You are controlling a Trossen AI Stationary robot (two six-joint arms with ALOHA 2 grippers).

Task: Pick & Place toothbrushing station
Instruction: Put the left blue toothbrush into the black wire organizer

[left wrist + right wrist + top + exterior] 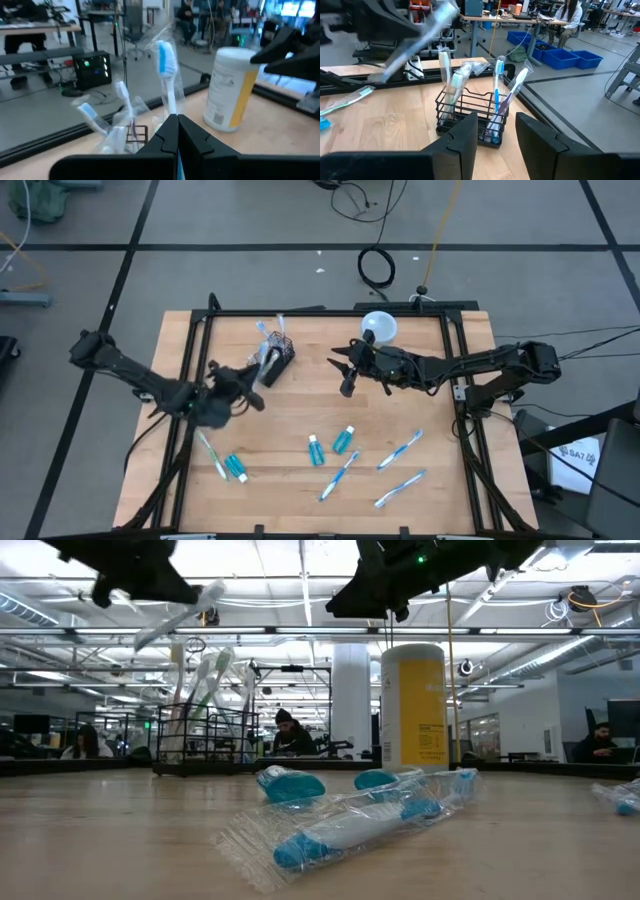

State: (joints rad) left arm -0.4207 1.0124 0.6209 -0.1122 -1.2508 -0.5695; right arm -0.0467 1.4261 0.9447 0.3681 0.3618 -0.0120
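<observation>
The left tool [258,376] is clamped on one wrapped toothbrush [166,75], slim white plastic with a blue head, just beside the black wire-mesh basket [470,116], which holds four upright brushes. Below that tool lie one more brush [211,454] and a short teal tube [236,468]. The right tool [345,372] hovers part-open, holding nothing. Below it the wooden desk [290,440] carries two tubes and three brushes.
</observation>
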